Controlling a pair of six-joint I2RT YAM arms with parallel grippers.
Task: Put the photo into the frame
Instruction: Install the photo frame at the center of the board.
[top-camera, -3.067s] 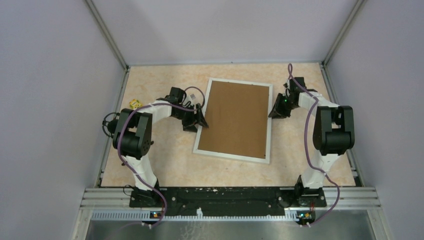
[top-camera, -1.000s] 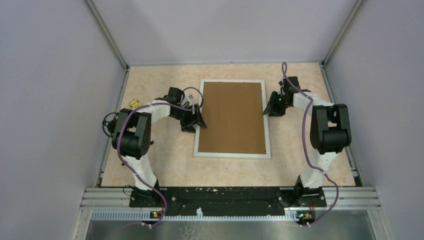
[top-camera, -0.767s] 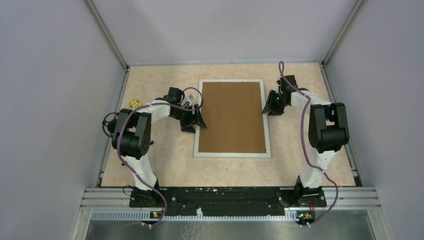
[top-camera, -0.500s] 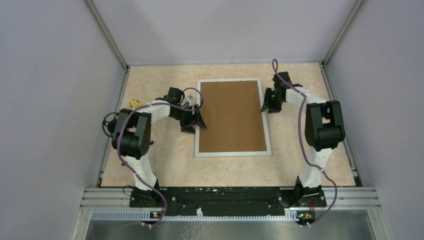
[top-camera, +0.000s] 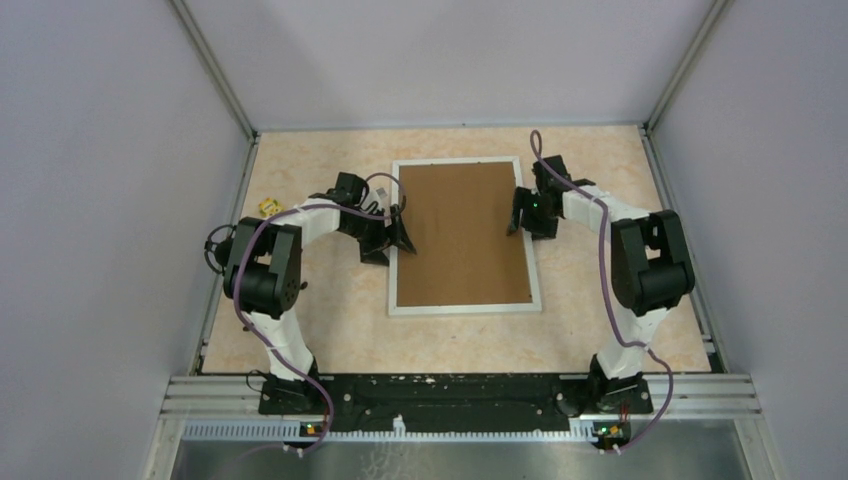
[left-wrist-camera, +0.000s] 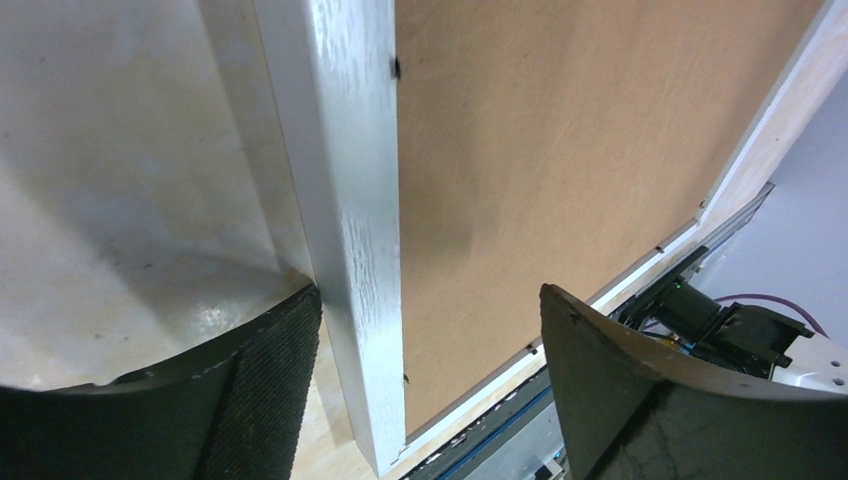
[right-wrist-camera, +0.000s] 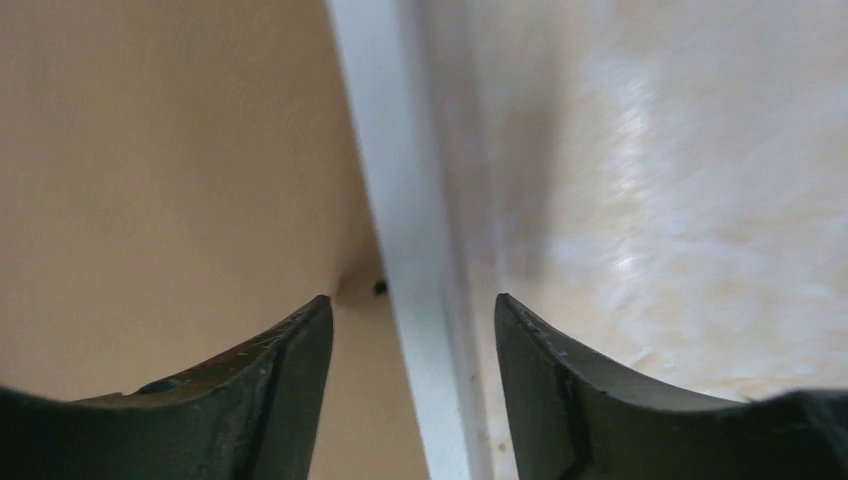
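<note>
The frame lies flat in the middle of the table with its back up, thin white bars around a brown backing board. The photo is hidden. My left gripper straddles the left bar, jaws open: one pad is close against the bar's outer side and the other hangs over the board. My right gripper is open astride the right bar, with a gap on both sides, one finger over the board and one over the table.
A small yellow object lies near the left wall. Grey walls close in the table on three sides. A metal rail with both arm bases runs along the near edge. The right arm shows across the frame in the left wrist view.
My right gripper has moved left onto the frame's right bar and its jaws have widened. The frame's far end has shifted slightly left. The left jaws have opened a little more; that arm stayed put.
</note>
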